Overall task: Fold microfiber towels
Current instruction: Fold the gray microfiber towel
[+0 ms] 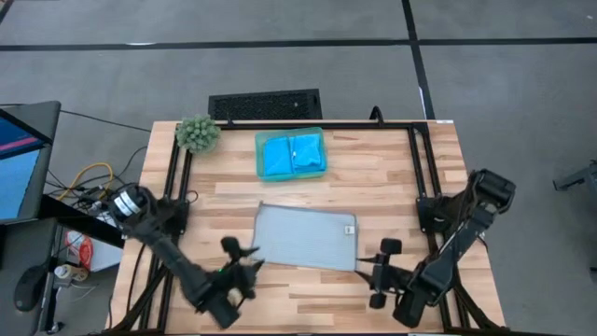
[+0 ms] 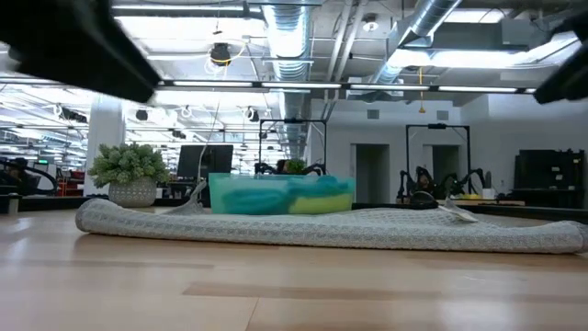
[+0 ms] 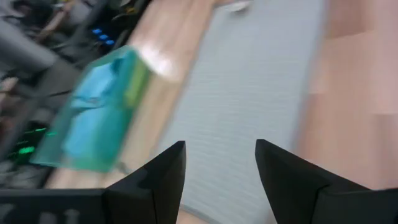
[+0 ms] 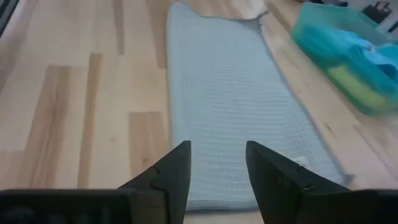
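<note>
One light grey towel [image 1: 306, 236] lies flat on the wooden table [image 1: 392, 177], folded into a rectangle, with a small white tag at its corner on the right arm's side. From table height it shows as a low, long grey roll [image 2: 331, 230] stretched across most of the width of the table. Neither gripper touches it.

Just beside the grey towel's left end, near its front corner, sits the left gripper [image 1: 245, 260]; its two dark fingers [image 3: 163, 171] stand apart with a clear gap between them, holding nothing, and the grey cloth [image 3: 249, 93] fills the view beyond them. Off the towel's opposite end, a little apart from its edge, is the right gripper [image 1: 384, 264]. Its fingers [image 4: 174, 168] are also parted with nothing between them, pointing along the length of the grey towel [image 4: 230, 106].

Behind the grey towel, toward the far edge of the table, a teal-green tray [image 1: 260, 154] holds two bright blue towels [image 1: 294, 156] side by side; from the low camera and the right wrist a yellow cloth [image 4: 354, 81] shows under the blue in the same tray. The tray [image 3: 134, 81] also appears, blurred, from the left wrist, off to one side of the grey towel.

Farther from the grey towel, at the table's far left corner, stands a small green plant ball [image 1: 198, 133], well apart from the tray.
</note>
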Controlling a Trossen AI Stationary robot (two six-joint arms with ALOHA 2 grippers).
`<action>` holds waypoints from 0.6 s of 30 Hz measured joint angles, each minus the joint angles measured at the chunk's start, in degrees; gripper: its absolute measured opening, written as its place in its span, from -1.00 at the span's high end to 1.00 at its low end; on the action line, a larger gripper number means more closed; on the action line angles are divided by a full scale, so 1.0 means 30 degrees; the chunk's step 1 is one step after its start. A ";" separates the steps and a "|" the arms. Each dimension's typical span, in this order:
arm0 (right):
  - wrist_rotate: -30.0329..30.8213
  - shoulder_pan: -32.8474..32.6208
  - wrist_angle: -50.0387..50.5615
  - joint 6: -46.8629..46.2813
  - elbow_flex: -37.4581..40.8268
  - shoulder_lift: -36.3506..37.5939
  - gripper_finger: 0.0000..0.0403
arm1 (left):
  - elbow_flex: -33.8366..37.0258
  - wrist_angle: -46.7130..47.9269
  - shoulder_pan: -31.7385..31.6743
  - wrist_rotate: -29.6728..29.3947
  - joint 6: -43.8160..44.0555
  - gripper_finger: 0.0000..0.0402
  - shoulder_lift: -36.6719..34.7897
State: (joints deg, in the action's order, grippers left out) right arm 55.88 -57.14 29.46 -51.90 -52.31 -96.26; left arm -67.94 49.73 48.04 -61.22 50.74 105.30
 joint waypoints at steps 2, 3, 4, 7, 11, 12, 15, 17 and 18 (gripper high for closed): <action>-0.0055 -0.0067 -0.0700 0.0360 -0.0001 -0.0911 0.14 | 0.0000 -0.0226 0.0910 0.0050 0.0817 0.06 0.0000; -0.0109 -0.0067 -0.0954 0.0459 0.0004 -0.1323 0.14 | 0.0000 -0.0378 0.1261 0.0156 0.0940 0.06 0.0000; -0.0197 -0.0051 -0.1150 0.0428 0.0004 -0.1686 0.14 | 0.0000 -0.0555 0.1466 0.0453 0.1053 0.06 0.0000; -0.1176 0.0180 -0.1698 0.0077 0.0004 -0.2326 0.15 | -0.0017 -0.0618 0.1130 0.4812 0.2399 0.07 0.0000; -0.2732 0.0214 -0.2279 0.0588 -0.0500 -0.2210 0.16 | -0.0218 -0.3299 0.0114 1.4432 0.0659 0.07 0.0009; -0.2723 0.0183 -0.2249 0.0890 -0.0661 -0.2050 0.16 | -0.0347 -0.4856 0.0087 1.5129 -0.0356 0.07 0.0013; -0.2181 0.0144 -0.2480 0.2115 -0.1070 -0.1415 0.16 | -0.0627 -1.1278 0.0514 1.4026 -0.4798 0.07 -0.0578; -0.1820 0.0168 -0.2846 0.2843 -0.1094 -0.0892 0.16 | -0.0666 -1.3889 0.0842 1.2075 -0.7752 0.07 -0.1361; -0.1559 0.0166 -0.2846 0.3111 -0.1103 -0.0727 0.16 | -0.0542 -1.4174 0.1012 1.0759 -0.8725 0.07 -0.1814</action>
State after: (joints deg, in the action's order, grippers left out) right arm 51.20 -56.64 20.92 -42.57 -55.61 -98.44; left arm -69.57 7.21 51.07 -28.94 24.56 99.85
